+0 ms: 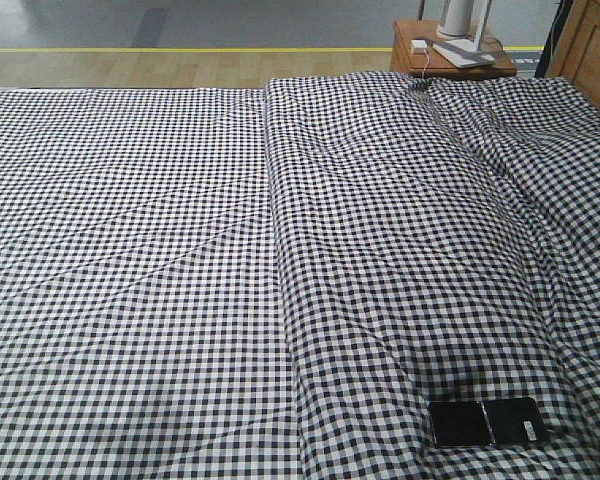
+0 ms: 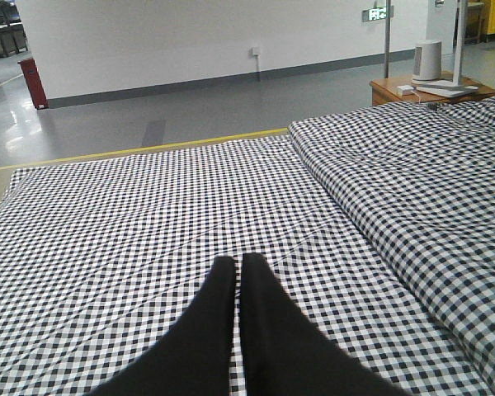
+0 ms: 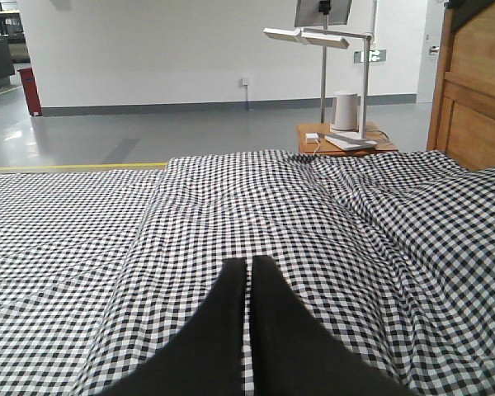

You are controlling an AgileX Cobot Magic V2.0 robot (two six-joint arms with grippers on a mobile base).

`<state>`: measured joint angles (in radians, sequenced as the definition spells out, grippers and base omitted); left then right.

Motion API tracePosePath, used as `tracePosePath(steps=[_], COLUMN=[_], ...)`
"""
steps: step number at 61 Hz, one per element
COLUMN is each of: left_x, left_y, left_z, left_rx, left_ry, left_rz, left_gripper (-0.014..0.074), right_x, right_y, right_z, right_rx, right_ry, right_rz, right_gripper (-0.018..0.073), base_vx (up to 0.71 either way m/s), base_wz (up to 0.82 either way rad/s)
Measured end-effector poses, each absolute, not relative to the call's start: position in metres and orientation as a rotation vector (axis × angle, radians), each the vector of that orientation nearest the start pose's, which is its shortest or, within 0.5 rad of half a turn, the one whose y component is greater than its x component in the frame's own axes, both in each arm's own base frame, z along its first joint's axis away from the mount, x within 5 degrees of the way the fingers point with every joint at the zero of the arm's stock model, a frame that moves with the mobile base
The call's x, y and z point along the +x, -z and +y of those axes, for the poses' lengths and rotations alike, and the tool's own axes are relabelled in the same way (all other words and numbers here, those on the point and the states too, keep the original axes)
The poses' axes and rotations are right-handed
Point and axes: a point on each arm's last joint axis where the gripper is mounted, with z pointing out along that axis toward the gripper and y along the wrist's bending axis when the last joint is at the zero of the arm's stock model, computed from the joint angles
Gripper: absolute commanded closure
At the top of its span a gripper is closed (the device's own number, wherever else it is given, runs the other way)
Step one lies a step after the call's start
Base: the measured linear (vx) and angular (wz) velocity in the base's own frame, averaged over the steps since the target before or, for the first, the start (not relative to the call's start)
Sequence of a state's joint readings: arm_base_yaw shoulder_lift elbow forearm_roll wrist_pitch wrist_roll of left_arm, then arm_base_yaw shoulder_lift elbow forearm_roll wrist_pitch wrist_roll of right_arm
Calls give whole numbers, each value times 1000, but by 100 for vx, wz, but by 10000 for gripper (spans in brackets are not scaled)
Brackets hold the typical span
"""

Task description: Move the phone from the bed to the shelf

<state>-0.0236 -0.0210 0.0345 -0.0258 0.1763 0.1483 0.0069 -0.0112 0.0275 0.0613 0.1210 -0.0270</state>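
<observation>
Black and shiny, the phone (image 1: 487,422) lies flat on the bed (image 1: 130,250), down at about 5 o'clock in the front view, close to the near edge and on the right-hand side. It is opened out, with a fold line across its middle and a little white sticker on its right half. I cannot see it from either wrist camera. My left gripper (image 2: 237,266) is closed with nothing in it, its two black fingers nearly touching, and it hangs over the checked cloth. My right gripper (image 3: 248,264) is closed and empty in the same way. I cannot see the shelf in any view; far off at about 1 o'clock there is only a small wooden table (image 1: 404,62) with a white cylinder-shaped thing and a white pole stand on it. I think the phone is light and stiff, but thin, smooth and slippery, and its glass could crack if I squeeze too hard or drop it. It sits low on soft cloth, so I think my fingers can push the cloth down a bit to get round its edges. I would take it by its two long sides, near the fold line, so that it keeps level and does not flap shut. My right arm looks the nearer one, and it must open first.
</observation>
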Motion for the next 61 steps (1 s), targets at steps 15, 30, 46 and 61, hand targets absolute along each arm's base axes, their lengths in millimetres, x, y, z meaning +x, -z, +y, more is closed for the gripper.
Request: tracePosePath(steps=[15, 30, 46, 61], left_x=[56, 56, 56, 56], left_y=[-187, -187, -187, -187], left_z=[-2, -2, -2, -2], left_rx=[126, 126, 126, 126], left_ry=[-71, -71, -71, -71], left_rz=[1669, 1669, 1669, 1669], left_gripper=[595, 595, 595, 595], right_x=[57, 57, 57, 57], right_y=[-194, -194, -194, -194], right_z=[1, 1, 1, 1], right_rx=[16, 16, 16, 16], right_ry=[-37, -37, -37, -37], right_rz=[1621, 1621, 1621, 1621], right_gripper=[565, 565, 565, 565], base_vx=[0, 0, 0, 0], base_wz=[0, 0, 0, 0])
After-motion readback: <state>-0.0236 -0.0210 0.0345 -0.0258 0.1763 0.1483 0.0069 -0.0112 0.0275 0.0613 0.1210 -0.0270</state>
